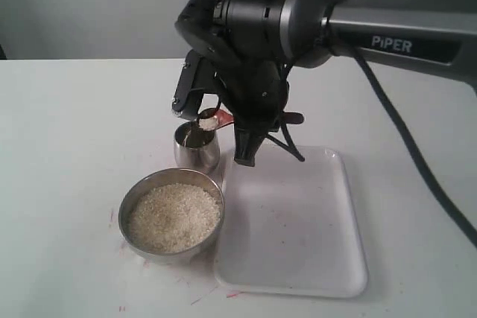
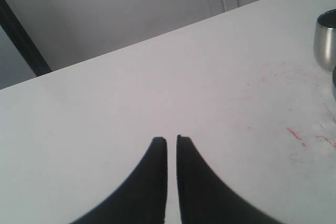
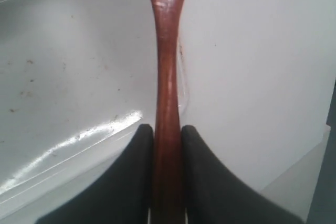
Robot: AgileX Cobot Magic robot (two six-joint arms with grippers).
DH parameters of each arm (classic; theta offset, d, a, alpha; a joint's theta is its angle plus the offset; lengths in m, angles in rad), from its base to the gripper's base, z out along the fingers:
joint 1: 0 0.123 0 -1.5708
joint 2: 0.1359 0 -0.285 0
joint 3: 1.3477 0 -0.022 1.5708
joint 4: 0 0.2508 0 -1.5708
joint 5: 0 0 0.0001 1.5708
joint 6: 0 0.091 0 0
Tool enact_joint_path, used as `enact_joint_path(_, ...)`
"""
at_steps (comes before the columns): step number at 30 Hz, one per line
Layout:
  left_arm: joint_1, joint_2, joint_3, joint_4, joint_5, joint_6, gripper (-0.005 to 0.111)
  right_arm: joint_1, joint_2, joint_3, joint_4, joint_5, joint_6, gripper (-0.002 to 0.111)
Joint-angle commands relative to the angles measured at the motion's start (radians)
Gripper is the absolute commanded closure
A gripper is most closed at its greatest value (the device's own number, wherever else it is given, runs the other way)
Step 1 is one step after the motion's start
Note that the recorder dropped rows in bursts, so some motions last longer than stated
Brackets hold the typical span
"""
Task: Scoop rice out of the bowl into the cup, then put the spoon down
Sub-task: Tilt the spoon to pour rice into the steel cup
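The wide steel bowl (image 1: pixel 141 197) stands near the table's front, filled with white rice (image 1: pixel 173 217). Just behind it is the small shiny cup (image 1: pixel 197 148), also visible in the left wrist view as the cup (image 2: pixel 325 38). My right gripper (image 1: pixel 237 126) is shut on the slim handle of the reddish-brown wooden spoon (image 3: pixel 167 77). The spoon's bowl (image 1: pixel 209 120) hangs right over the cup's mouth with a small heap of rice in it. My left gripper (image 2: pixel 171 139) hovers over bare table left of the cup, shut and empty; the exterior view does not include it.
A white rectangular tray (image 1: pixel 298 258) lies right of the bowl and cup, under the right arm; its glossy surface (image 3: pixel 63 77) shows beside the spoon handle. Pink marks (image 2: pixel 294 132) stain the table near the bowl. A cable hangs from the right arm.
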Motion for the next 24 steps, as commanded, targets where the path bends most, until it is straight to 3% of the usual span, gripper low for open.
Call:
enact_joint_path(1, -0.001, -0.001, -0.006, -0.011, -0.006, -0.001, 0.092, 0.031, 0.011, -0.005, -0.081, 0.003, 0.025, 0.108)
enact_joint_path(24, -0.001, -0.001, -0.006, -0.011, -0.006, -0.001, 0.092, 0.078, 0.025, -0.005, -0.278, 0.003, 0.049, 0.108)
